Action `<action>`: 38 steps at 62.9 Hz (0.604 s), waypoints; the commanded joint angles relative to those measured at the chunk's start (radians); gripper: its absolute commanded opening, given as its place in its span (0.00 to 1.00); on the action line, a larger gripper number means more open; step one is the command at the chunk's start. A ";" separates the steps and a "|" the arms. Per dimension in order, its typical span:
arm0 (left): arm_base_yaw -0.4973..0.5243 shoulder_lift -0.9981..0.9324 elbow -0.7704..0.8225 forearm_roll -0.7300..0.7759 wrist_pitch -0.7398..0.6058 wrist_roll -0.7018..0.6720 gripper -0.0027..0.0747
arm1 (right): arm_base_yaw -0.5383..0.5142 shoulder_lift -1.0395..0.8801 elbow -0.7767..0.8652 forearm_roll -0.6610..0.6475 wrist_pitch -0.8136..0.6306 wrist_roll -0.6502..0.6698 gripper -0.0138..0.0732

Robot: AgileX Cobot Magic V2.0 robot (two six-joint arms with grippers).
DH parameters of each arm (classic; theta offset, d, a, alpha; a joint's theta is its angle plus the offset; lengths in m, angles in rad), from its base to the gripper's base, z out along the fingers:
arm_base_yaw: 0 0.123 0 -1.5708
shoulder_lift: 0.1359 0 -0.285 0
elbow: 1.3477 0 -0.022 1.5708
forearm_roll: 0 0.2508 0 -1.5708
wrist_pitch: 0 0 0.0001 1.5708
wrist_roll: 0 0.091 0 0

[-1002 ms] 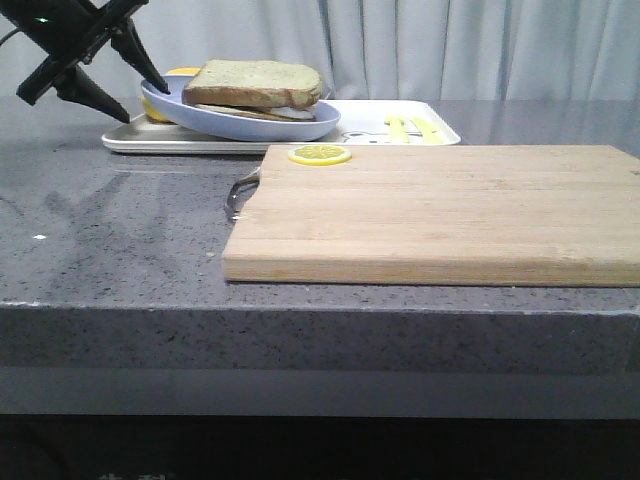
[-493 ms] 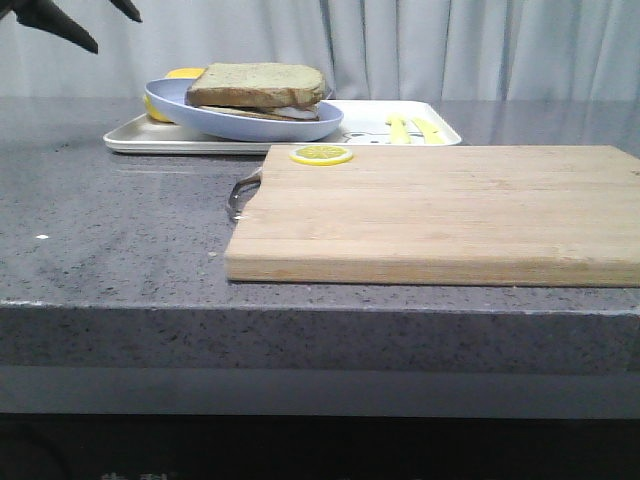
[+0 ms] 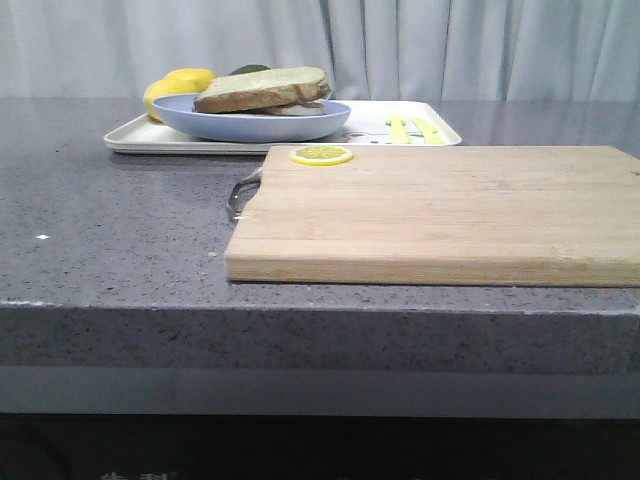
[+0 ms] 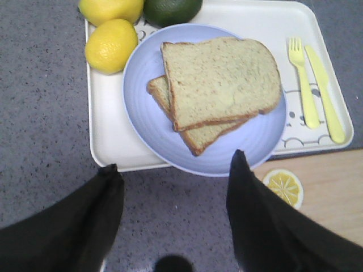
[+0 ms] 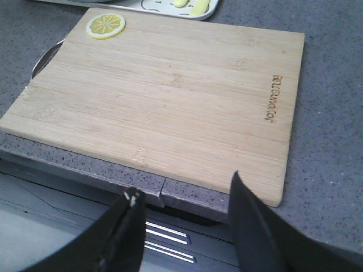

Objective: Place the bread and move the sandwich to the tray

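Observation:
The sandwich (image 3: 262, 88) (image 4: 218, 85) lies on a pale blue plate (image 3: 250, 125) (image 4: 142, 113), which rests on the white tray (image 3: 130, 140) (image 4: 108, 141) at the back left. Its top bread (image 4: 221, 79) slice sits skewed over the lower slice (image 4: 193, 133). A sliver of white egg (image 3: 290, 108) shows under it. My left gripper (image 4: 174, 164) hangs open above the counter just in front of the tray, holding nothing. My right gripper (image 5: 184, 187) is open and empty over the counter's front edge, near the cutting board. Neither gripper shows in the front view.
A wooden cutting board (image 3: 440, 205) (image 5: 170, 96) fills the middle, with a lemon slice (image 3: 321, 155) (image 4: 283, 187) (image 5: 105, 25) at its back left corner. Lemons (image 3: 180, 85) (image 4: 110, 45), a lime (image 4: 170, 8), a yellow fork (image 4: 303, 85) and knife (image 4: 326, 93) share the tray.
My left gripper has risen from the plate's left rim and left the front view. The plate, tilted before, now sits level on the tray, and the lemons behind it show.

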 commanded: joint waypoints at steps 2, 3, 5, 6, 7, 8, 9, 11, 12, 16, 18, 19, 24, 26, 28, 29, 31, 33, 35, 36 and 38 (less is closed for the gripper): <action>-0.060 -0.136 0.089 0.025 -0.111 0.008 0.56 | -0.007 0.005 -0.025 -0.004 -0.063 -0.005 0.59; -0.069 -0.149 0.107 0.030 -0.122 0.010 0.56 | -0.007 0.005 -0.025 -0.004 -0.063 -0.005 0.59; -0.085 -0.175 0.156 0.040 -0.152 0.011 0.56 | -0.007 0.005 -0.025 -0.004 -0.063 -0.005 0.59; -0.093 -0.189 0.176 0.046 -0.165 0.011 0.56 | -0.007 0.005 -0.025 -0.004 -0.063 -0.005 0.59; -0.101 -0.211 0.197 0.051 -0.178 0.014 0.56 | -0.007 0.005 -0.025 -0.004 -0.063 -0.005 0.59; -0.113 -0.225 0.230 0.058 -0.198 0.014 0.56 | -0.007 0.005 -0.025 -0.004 -0.063 -0.005 0.59; -0.121 -0.247 0.252 0.063 -0.212 0.016 0.56 | -0.007 0.005 -0.025 -0.004 -0.063 -0.005 0.59; -0.140 -0.276 0.298 0.070 -0.239 0.022 0.56 | -0.007 0.005 -0.025 -0.004 -0.063 -0.005 0.59; -0.147 -0.292 0.321 0.071 -0.252 0.023 0.56 | -0.007 0.005 -0.025 -0.004 -0.063 -0.005 0.59; -0.178 -0.362 0.444 0.077 -0.322 0.033 0.56 | -0.007 0.005 -0.025 -0.004 -0.063 -0.005 0.59; -0.194 -0.402 0.509 0.085 -0.355 0.035 0.56 | -0.007 0.005 -0.025 -0.004 -0.063 -0.005 0.59; -0.200 -0.419 0.535 0.089 -0.368 0.036 0.56 | -0.007 0.005 -0.025 -0.004 -0.063 -0.005 0.59; -0.233 -0.519 0.677 0.108 -0.436 0.061 0.56 | -0.007 0.005 -0.025 -0.004 -0.063 -0.005 0.59; -0.245 -0.563 0.740 0.113 -0.467 0.061 0.56 | -0.007 0.005 -0.025 -0.004 -0.063 -0.005 0.59; -0.254 -0.606 0.801 0.115 -0.495 0.061 0.56 | -0.007 0.005 -0.025 -0.004 -0.063 -0.005 0.59; -0.257 -0.623 0.825 0.115 -0.505 0.061 0.56 | -0.007 0.005 -0.025 -0.004 -0.064 -0.005 0.59; -0.262 -0.659 0.882 0.115 -0.530 0.061 0.56 | -0.007 0.005 -0.025 -0.004 -0.065 -0.005 0.59; -0.266 -0.702 0.926 0.115 -0.548 0.061 0.56 | -0.007 0.005 -0.025 -0.004 -0.065 -0.005 0.59; -0.271 -0.747 0.978 0.115 -0.567 0.061 0.56 | -0.007 0.005 -0.025 -0.004 -0.063 -0.005 0.59; -0.271 -0.764 0.998 0.118 -0.574 0.061 0.56 | -0.007 0.005 -0.025 -0.004 -0.063 -0.005 0.59; -0.274 -0.798 1.037 0.117 -0.589 0.061 0.56 | -0.007 0.005 -0.025 -0.004 -0.063 -0.005 0.59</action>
